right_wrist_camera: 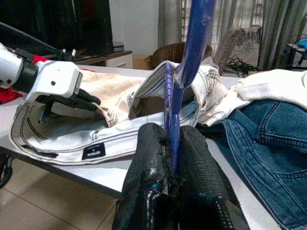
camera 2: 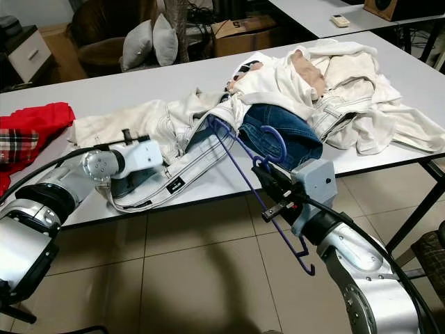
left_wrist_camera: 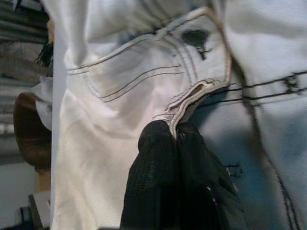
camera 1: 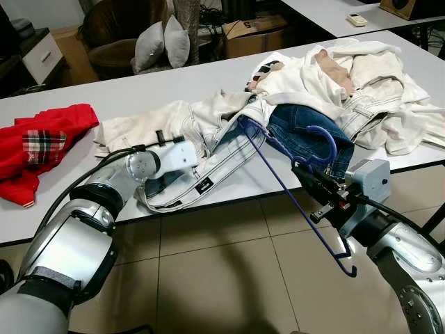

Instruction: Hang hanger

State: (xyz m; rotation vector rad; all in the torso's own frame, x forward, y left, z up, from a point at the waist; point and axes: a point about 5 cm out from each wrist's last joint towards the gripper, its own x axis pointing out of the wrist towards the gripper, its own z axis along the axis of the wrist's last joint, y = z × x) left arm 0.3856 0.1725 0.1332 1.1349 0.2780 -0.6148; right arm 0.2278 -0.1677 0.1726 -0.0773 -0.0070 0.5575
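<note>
A purple plastic hanger (camera 1: 278, 182) slants from the table edge down toward the floor. Its far end is tucked into the waist of the white jeans (camera 1: 208, 163), and its hook (camera 1: 325, 142) curls over the blue jeans (camera 1: 299, 124). Close to the hook, my right gripper (right_wrist_camera: 171, 132) is shut on the hanger's bar, just off the table's front edge. My left gripper (left_wrist_camera: 175, 130) is shut on the white jeans' waistband, holding it up; its fingers (right_wrist_camera: 76, 99) reach in from the jeans' left side.
The grey table (camera 1: 104, 94) also carries a red garment (camera 1: 49, 139) at the left and a heap of white clothes (camera 1: 368, 83) at the right. Behind it are a brown chair with cushions (camera 1: 163, 42) and a cardboard box (camera 1: 254, 35). Tiled floor lies below the hanger.
</note>
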